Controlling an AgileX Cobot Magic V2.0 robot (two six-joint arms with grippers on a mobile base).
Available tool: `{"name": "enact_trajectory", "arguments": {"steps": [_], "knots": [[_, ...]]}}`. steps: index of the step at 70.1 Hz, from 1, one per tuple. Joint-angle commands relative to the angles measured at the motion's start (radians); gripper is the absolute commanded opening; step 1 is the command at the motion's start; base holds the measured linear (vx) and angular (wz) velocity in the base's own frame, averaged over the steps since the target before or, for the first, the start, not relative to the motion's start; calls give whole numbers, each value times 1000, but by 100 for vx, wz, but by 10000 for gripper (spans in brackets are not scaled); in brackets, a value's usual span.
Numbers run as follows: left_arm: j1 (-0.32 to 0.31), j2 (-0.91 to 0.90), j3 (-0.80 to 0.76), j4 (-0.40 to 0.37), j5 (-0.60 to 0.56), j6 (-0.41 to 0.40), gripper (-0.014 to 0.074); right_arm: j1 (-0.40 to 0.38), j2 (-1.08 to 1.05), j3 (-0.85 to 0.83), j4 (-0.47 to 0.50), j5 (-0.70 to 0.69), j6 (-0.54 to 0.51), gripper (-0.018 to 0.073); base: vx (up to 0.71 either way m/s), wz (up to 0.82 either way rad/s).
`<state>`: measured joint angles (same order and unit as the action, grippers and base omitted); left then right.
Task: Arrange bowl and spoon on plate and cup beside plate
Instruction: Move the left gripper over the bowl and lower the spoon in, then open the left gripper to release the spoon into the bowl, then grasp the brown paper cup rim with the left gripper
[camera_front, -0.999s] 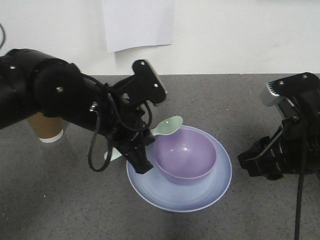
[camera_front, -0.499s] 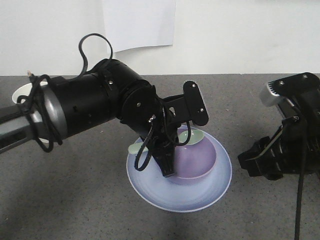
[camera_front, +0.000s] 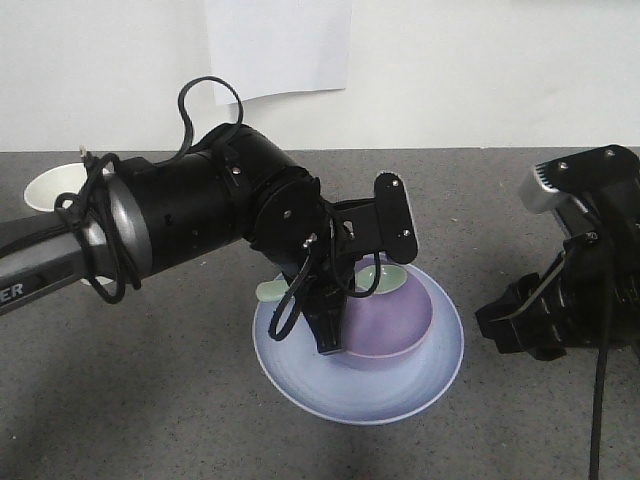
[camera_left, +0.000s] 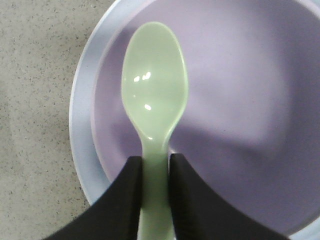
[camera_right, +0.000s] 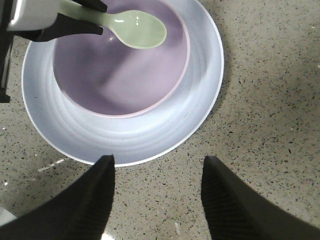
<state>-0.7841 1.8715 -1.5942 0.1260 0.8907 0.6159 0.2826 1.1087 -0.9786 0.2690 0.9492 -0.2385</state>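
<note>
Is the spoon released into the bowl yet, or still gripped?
Still gripped: the left gripper fingers pinch the spoon handle, its head over the bowl.

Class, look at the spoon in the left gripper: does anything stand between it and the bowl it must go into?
Nothing visible does. The left gripper holds the spoon directly over the open bowl, which sits on the plate.

A grey speckled stone-look tabletop (camera_front: 150, 400) meets a plain white wall (camera_front: 480, 70) — a white paper sheet (camera_front: 278, 45) hangs there, evenly lit.
</note>
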Motion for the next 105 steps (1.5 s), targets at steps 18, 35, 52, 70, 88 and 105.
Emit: {"name": "enact_trajectory", "arguments": {"steps": [18, 35, 52, 70, 88, 105], "knots": [[-5, -48, -30, -3, -2, 69, 233, -1, -18, -23, 8, -41, -7, 390, 0, 0], [-5, -48, -30, -24, -16, 47, 332, -1, -18, -23, 8, -41, -7, 390, 0, 0], [21, -113, -30, -24, -11, -129, 330, -1, -18, -23, 8, -51, -6, 390, 0, 0], [142, -299, 4, -23, 22, -278, 330, -1, -18, -23, 8, -87, -6, 390, 0, 0], [382, -455, 46, -22, 23, -415, 330, -1, -18, -23, 8, -87, -6, 390, 0, 0], [610, -444, 44, -22, 28, -505, 330, -1, -18, -23, 9, -87, -6, 390, 0, 0]]}}
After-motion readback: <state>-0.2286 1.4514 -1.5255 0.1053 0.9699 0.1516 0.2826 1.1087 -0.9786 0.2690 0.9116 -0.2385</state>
